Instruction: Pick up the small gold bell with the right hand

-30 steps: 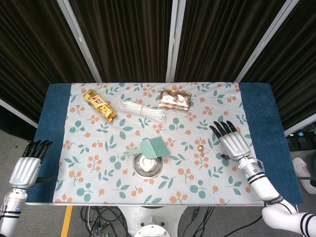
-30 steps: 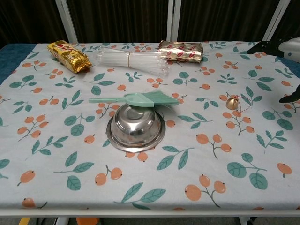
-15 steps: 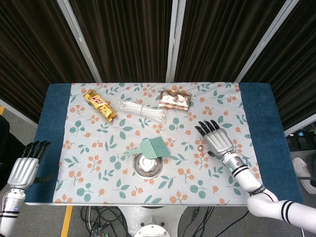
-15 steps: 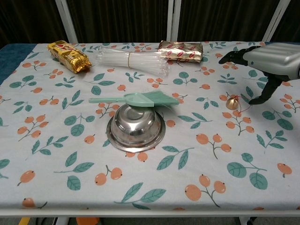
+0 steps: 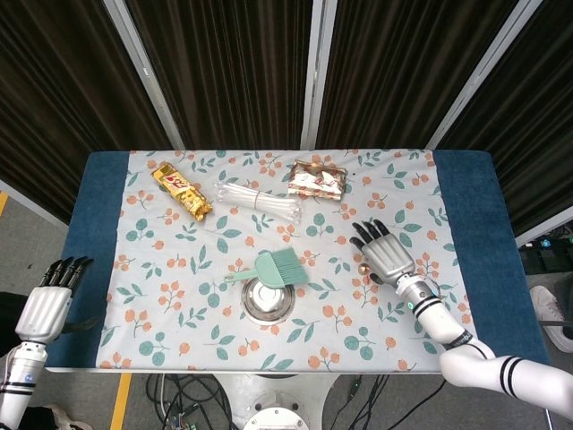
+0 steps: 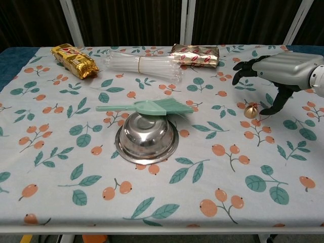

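Observation:
The small gold bell stands on the floral cloth right of centre; in the head view the small gold bell peeks out at the edge of my right hand. My right hand hovers just above and behind it, palm down, fingers spread and curved, thumb reaching down to the bell's right; it holds nothing. From above, my right hand covers the spot beside the bell. My left hand hangs off the table's left edge, fingers straight and apart, empty.
An upturned steel bowl with a green brush across it sits mid-table. A bundle of clear straws, a gold snack pack and a shiny wrapped packet lie along the back.
My right hand has moved left across the table from the right side until it is over the bell. The bell and my left hand have stayed put.

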